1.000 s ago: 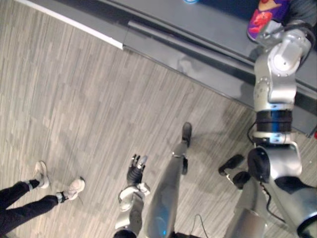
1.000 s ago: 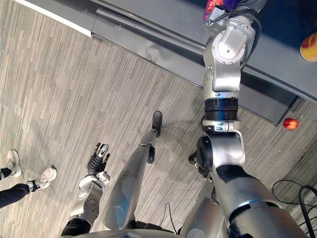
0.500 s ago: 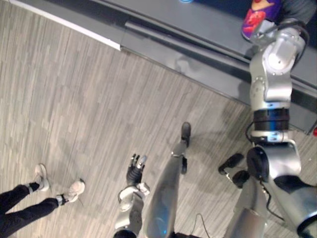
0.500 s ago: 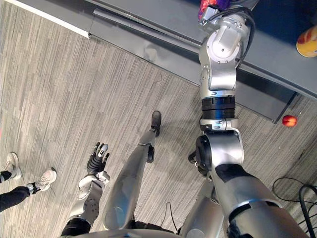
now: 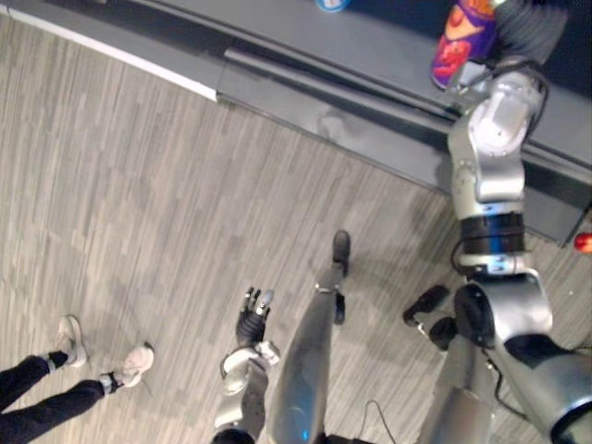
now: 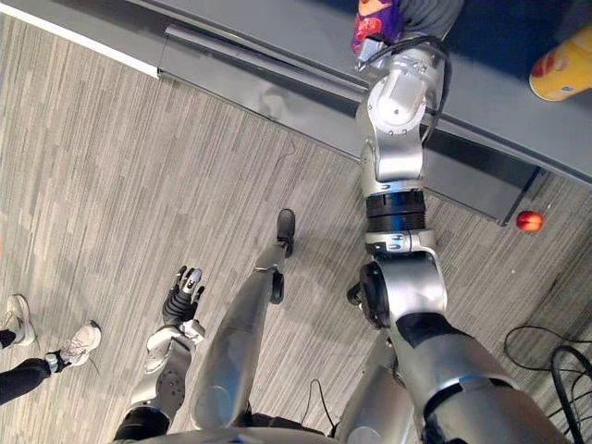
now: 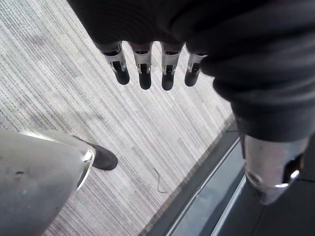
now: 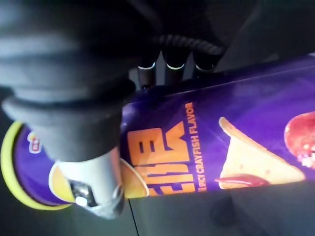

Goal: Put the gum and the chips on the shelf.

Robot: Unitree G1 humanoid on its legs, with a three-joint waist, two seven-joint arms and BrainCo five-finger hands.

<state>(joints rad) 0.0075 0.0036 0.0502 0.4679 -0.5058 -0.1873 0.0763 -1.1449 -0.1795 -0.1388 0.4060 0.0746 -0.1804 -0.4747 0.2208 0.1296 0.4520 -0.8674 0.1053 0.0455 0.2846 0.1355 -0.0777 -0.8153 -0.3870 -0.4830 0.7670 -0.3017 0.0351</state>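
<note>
Right hand [image 8: 91, 189] of the robot is clenched around a tall purple cardboard chips can [image 8: 221, 142]. Its fingers wrap one side and its thumb crosses the other, near the can's yellow-rimmed end. The right arm reaches out over a long dark grey shelf [image 5: 388, 51] and holds the can at the shelf's surface. Whether the can touches the shelf cannot be told.

To do this step well, the hand should probably set the can's base flat on the shelf, well in from the front edge. It should loosen its fingers only once the can stands steady, since a tall narrow tube tips easily.

The can is glossy purple with orange lettering and a picture of a chip and something red.

Left hand [image 5: 253, 316] hangs low over the grey streaked floor [image 5: 139, 185], fingers straight, holding nothing.
</note>
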